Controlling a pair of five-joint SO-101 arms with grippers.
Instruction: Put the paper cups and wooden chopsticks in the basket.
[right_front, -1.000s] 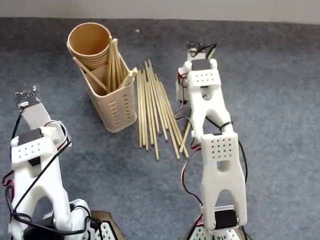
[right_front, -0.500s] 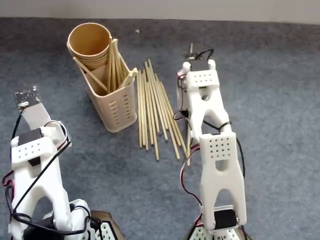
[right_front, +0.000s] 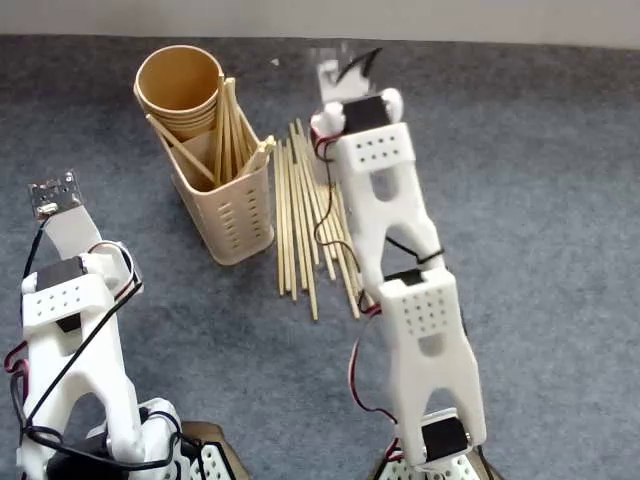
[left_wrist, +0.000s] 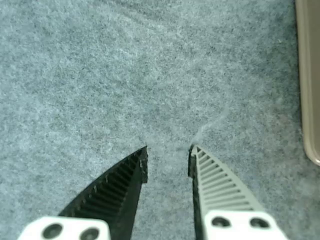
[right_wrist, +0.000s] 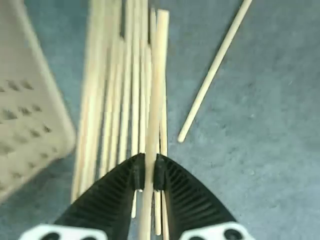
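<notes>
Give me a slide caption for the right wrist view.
Right pincer shut on one wooden chopstick over the loose pile, basket beside it.

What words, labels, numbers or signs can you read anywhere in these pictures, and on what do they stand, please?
No text can be read. The basket, the paper cups, the wooden chopsticks and the white arm shells carry no print. Any marking on the small circuit board at the wrist of the left arm is too small to read.
</notes>
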